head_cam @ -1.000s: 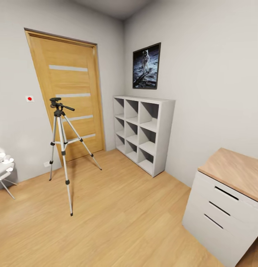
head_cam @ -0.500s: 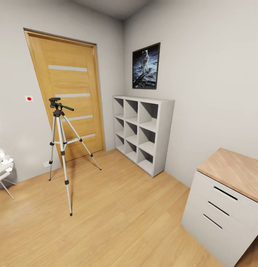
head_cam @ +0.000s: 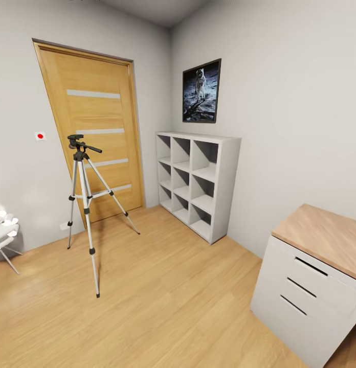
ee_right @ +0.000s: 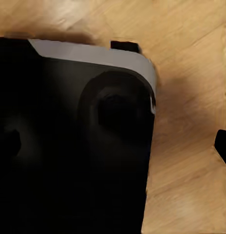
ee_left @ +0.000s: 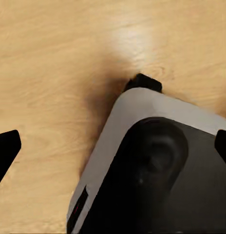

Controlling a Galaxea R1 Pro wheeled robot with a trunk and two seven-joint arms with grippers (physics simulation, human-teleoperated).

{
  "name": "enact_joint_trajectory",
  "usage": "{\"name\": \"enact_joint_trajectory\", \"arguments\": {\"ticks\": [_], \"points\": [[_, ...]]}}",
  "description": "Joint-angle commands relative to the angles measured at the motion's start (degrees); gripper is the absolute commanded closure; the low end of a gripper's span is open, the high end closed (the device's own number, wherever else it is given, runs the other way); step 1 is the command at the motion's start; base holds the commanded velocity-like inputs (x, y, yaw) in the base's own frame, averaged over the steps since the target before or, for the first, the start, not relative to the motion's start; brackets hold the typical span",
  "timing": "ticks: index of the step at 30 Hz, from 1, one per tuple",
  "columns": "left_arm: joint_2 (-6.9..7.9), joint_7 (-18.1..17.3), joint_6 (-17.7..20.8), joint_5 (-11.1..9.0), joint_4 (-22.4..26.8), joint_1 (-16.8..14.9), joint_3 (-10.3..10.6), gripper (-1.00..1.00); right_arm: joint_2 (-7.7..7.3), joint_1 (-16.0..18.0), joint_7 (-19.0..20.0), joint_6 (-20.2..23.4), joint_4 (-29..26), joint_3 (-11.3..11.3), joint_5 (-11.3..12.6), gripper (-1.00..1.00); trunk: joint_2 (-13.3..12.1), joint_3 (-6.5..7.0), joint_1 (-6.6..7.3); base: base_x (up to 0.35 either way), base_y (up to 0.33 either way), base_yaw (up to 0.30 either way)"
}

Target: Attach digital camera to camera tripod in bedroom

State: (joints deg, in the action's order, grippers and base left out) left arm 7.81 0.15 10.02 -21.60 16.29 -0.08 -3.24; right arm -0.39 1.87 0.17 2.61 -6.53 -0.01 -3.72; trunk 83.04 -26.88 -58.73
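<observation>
The camera tripod [head_cam: 85, 199] stands on the light wood floor at the left of the head view, in front of the wooden door [head_cam: 96, 133]. Its silver legs are spread and its black head [head_cam: 77, 142], with the pan handle, carries nothing. The digital camera is out of view. My left gripper [ee_left: 113, 151] hangs open over the floor and my own grey and black base, with one black fingertip [ee_left: 7, 151] at each side edge and nothing between them. In the right wrist view my right gripper [ee_right: 115, 144] is open too, one fingertip [ee_right: 223, 146] showing against the planks.
A white cube shelf [head_cam: 198, 184] stands against the right wall under the astronaut picture [head_cam: 202, 91]. A white drawer unit with a wooden top [head_cam: 316, 276] is near right. A white folding object [head_cam: 4, 230] sits at the far left. Open floor [head_cam: 162, 286] lies between me and the tripod.
The whole head view has shifted a hair to the left, so the camera moved. Tripod, door and shelf stand as before.
</observation>
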Motion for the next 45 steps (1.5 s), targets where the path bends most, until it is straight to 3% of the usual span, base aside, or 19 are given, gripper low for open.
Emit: {"name": "enact_joint_trajectory", "arguments": {"ticks": [1,3,4,5,6,7,11,12,14,15,16,22,27,32,36,45], "points": [[0.62,0.12,3.88,-0.29,7.9,-0.05,-0.33,-1.0,0.0,0.44,0.02,2.3,-9.31,-0.03,-0.41,-1.0,0.03,-0.05,0.0,0.0,0.0,0.0],[1.16,0.44,9.84,-0.24,12.87,-0.06,-0.34,-1.0,0.02,0.94,0.03,6.69,-14.72,-0.08,-0.41,-1.0,0.03,-0.05,0.0,0.0,0.0,0.0],[1.51,0.97,15.29,-0.17,17.66,-0.29,-0.35,-1.0,0.06,1.37,0.1,11.68,-20.41,-0.14,-0.41,-1.0,0.03,-0.05,0.0,0.0,0.0,0.0],[1.63,1.3,17.57,-0.14,19.95,-0.58,-0.37,-1.0,0.07,1.54,0.08,14.18,-23.28,-0.15,-0.43,-1.0,0.03,-0.05,0.0,0.0,0.0,0.0],[1.63,1.3,17.57,-0.14,19.95,-0.58,-0.37,-1.0,0.07,1.54,0.08,14.18,-23.28,-0.15,-0.43,-1.0,0.03,-0.05,0.0,0.0,0.0,0.0],[1.74,2.12,20.93,-0.1,24.12,-1.78,-0.4,-1.0,0.12,1.83,-0.04,18.8,-28.98,-0.09,-0.45,-1.0,0.03,-0.05,0.0,0.0,0.0,0.0],[1.57,4.33,24.56,-0.1,29.91,-5.97,-0.43,-1.0,0.32,2.38,-0.17,24.56,-39.2,0.2,-0.94,-1.0,0.03,-0.05,0.0,0.0,0.0,0.0],[1.32,5.49,25.54,-0.26,31.41,-8.69,-0.44,-1.0,0.46,2.88,-0.2,26.11,-43.47,0.48,-1.76,-1.0,0.03,-0.05,0.0,0.0,0.0,0.0],[0.91,6.41,26.21,-0.38,32.25,-11.65,-0.45,-1.0,0.58,3.68,-0.22,27.15,-47.18,0.8,-2.83,-1.0,0.03,-0.05,0.0,0.0,0.0,0.0],[0.91,6.41,26.21,-0.38,32.25,-11.65,-0.45,-1.0,0.58,3.68,-0.22,27.15,-47.18,0.8,-2.83,-1.0,0.03,-0.05,0.0,0.0,0.0,0.0],[0.32,7.01,26.67,-0.5,32.69,-14.72,-0.42,-1.0,0.67,4.67,-0.23,27.89,-50.39,1.07,-4.12,-1.0,0.03,-0.05,0.0,0.0,0.0,0.0],[-1.86,7.91,27.41,-0.36,33.55,-22.15,-0.36,-1.0,1.08,7.42,-0.41,28.77,-56.14,1.56,-8.06,-1.0,0.03,-0.05,0.0,0.0,0.0,0.0],[-4.08,8.59,27.76,0.13,34.21,-26.13,-0.26,-1.0,2.9,9.78,-0.58,28.62,-58.32,1.7,-10.18,-1.0,0.03,-0.05,0.0,0.0,0.0,0.0],[-5.18,10.75,28.66,2.13,34.97,-27.83,-0.12,-1.0,4.11,11.36,-0.8,28.56,-61.28,1.68,-11.02,-1.0,0.03,-0.05,0.0,0.0,0.0,0.0],[-5.67,15.74,31.99,8.79,36.63,-28.59,-0.21,-1.0,5.25,15.13,-1.0,28.74,-65.23,1.36,-10.59,-1.0,0.03,-0.05,0.0,0.0,0.0,0.0],[-7.48,16.39,31.34,10.12,37.92,-28.72,0.08,-1.0,7.16,16.31,-1.06,28.24,-65.76,1.02,-9.81,-1.0,0.03,-0.05,0.0,0.0,0.0,0.0]]}}
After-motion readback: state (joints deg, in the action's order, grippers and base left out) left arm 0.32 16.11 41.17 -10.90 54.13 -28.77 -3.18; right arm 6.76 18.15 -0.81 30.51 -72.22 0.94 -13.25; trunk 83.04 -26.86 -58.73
